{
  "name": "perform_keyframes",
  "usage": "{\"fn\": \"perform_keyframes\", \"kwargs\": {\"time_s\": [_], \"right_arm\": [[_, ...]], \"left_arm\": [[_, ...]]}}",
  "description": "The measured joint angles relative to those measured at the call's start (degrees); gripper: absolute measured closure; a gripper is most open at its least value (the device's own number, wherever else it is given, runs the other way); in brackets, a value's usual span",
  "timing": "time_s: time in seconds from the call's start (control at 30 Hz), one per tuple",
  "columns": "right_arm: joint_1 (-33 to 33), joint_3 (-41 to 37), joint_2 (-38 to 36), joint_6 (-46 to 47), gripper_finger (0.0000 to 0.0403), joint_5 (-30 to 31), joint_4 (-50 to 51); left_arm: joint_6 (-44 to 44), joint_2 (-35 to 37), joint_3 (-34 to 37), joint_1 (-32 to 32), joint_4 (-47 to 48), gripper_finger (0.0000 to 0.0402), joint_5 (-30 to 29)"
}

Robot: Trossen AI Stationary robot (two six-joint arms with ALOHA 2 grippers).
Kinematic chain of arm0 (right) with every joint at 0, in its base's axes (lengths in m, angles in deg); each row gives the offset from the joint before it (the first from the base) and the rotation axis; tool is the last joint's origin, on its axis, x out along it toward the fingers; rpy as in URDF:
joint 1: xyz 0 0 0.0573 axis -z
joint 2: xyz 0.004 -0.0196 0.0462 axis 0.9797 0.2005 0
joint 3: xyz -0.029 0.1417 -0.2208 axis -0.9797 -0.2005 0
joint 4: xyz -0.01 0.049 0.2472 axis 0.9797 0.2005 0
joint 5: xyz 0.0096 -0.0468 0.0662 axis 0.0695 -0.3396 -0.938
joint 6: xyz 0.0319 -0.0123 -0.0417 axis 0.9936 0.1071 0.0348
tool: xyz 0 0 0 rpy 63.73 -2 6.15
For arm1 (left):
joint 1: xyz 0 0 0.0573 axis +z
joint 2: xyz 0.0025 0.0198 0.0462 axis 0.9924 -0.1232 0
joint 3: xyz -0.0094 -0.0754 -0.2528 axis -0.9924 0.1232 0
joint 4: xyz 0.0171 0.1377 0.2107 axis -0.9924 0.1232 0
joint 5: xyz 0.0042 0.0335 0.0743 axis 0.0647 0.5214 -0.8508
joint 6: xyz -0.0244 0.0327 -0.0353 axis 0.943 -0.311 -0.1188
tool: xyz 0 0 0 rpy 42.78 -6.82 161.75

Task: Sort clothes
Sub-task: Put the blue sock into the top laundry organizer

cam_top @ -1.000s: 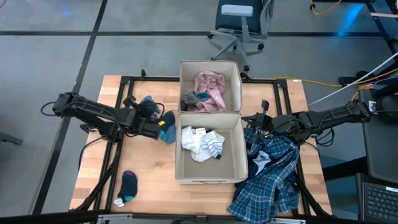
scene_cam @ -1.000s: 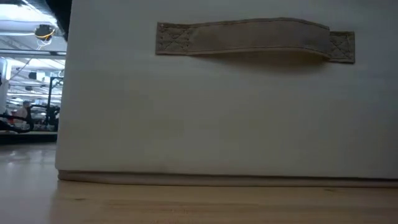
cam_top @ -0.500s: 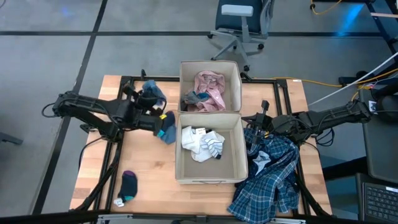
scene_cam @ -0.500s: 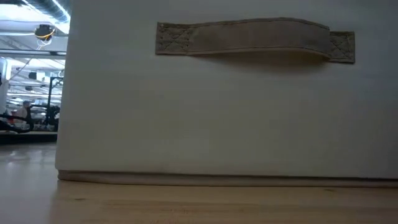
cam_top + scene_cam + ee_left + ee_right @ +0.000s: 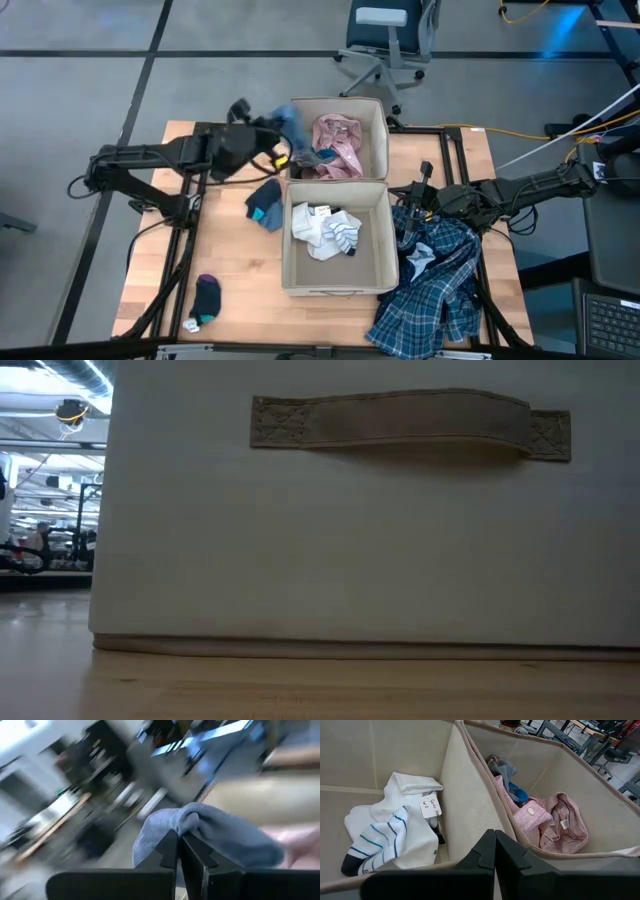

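Holding pink shirt (image 5: 338, 140), far bin (image 5: 383, 125), near bin (image 5: 386, 250) with white top (image 5: 322, 232), left gripper (image 5: 276, 127) pinching blue sock (image 5: 291, 120), right gripper (image 5: 408, 202) closed empty

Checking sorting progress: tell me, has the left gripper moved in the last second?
Yes. The left gripper, shut on a blue sock, has swung from mid-table to the far bin's left rim.

Readable text: one handwritten tag only.
White paper tag (image 5: 430, 806) on white top (image 5: 395, 832), ahead of the right jaws: "Socks", rest illegible.
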Motion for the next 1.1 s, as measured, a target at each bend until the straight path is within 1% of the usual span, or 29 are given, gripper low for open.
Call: {"fn": "perform_keyframes", "kwargs": {"time_s": [0.1,0.2,0.23,0.3,0.5,0.67,0.8,0.97,1.1], "right_arm": [[-0.01,0.00,0.00,-0.01,0.0395,-0.01,0.01],[-0.01,0.00,0.00,0.01,0.0395,-0.04,-0.01],[0.00,0.00,0.00,0.01,0.0395,-0.02,0.01],[0.00,0.00,0.00,0.02,0.0395,-0.04,-0.01],[0.00,0.00,0.00,0.04,0.0395,-0.09,0.00],[-0.01,-1.36,-0.04,0.06,0.0395,-0.06,-1.73],[0.01,-2.78,-0.02,0.20,0.0395,-0.02,-2.05],[0.00,-3.02,-0.02,1.49,0.0395,-0.02,-2.24],[-0.01,-3.02,-0.02,1.54,0.0395,0.00,-2.24]], "left_arm": [[-1.55,0.02,0.00,4.17,-7.41,0.0398,12.75],[1.45,-0.64,0.00,8.40,-9.84,0.0397,25.69],[2.47,-1.16,0.00,9.67,-10.02,0.0397,28.84],[3.51,-2.65,0.00,11.50,-10.13,0.0397,32.58],[4.17,-8.67,0.00,14.49,-8.85,0.0397,33.64],[4.33,-13.60,0.02,15.25,-5.98,0.0397,33.63],[4.42,-16.78,0.02,15.22,-5.48,0.0396,33.65],[4.54,-19.31,0.02,15.20,-5.19,0.0396,33.65],[4.88,-19.48,0.02,15.20,-5.41,0.0396,33.64]]}}
